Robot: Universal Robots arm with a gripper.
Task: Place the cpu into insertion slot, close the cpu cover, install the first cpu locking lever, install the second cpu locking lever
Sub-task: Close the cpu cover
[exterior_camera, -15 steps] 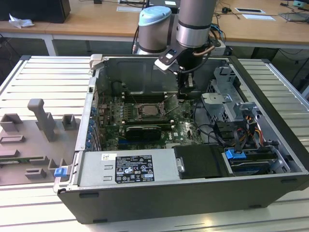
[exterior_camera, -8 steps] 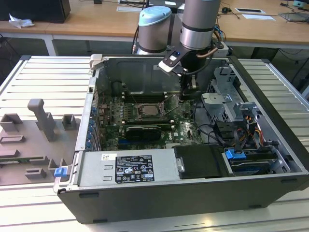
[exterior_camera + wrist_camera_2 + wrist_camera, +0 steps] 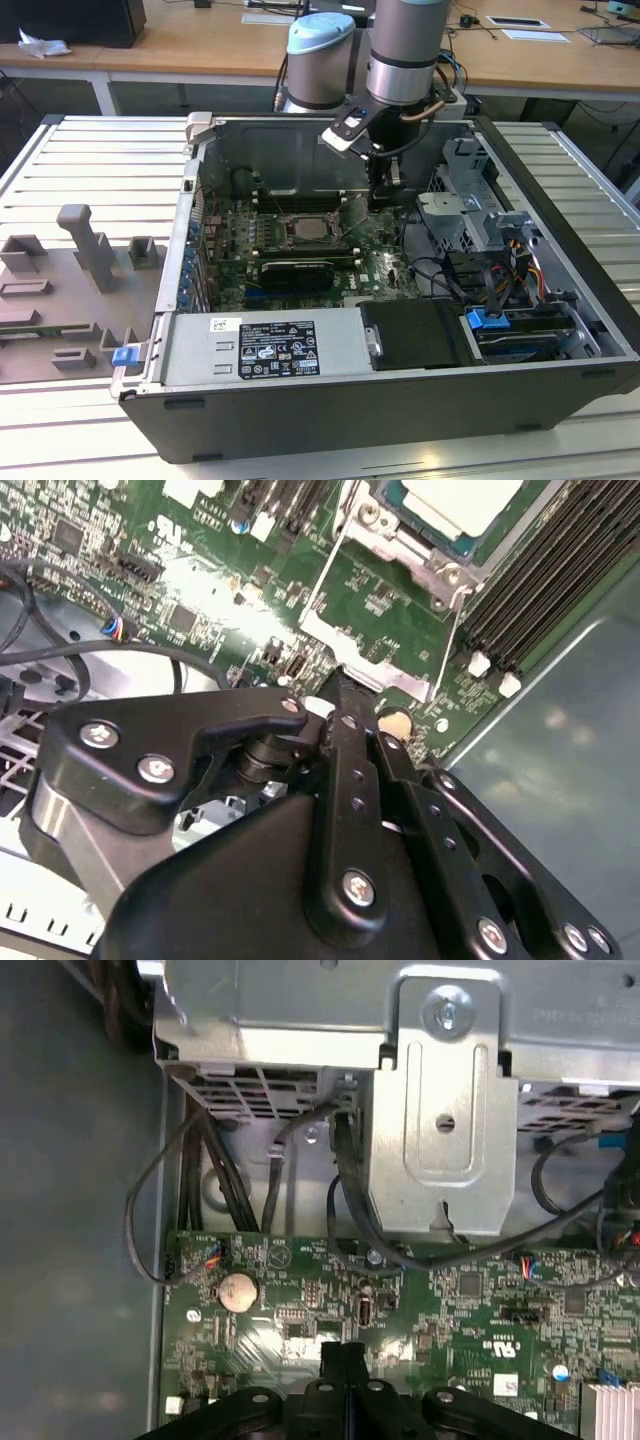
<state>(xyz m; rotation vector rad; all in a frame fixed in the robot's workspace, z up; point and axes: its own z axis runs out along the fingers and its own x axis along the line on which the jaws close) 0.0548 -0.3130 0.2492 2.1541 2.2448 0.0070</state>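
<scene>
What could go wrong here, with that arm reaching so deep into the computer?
The gripper sits low over the motherboard, so a slip might knock its small parts.
The thin locking lever beside the cpu cover could bend or spring away if caught badly.
Loose black cables lie at the board's edge near the arm and might snag.

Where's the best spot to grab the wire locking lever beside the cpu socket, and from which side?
Grip the locking lever at the end nearest the pincer, away from the cpu. It is a thin wire that seems to stand off the board, so close across it from above, where nothing crowds it.
</scene>
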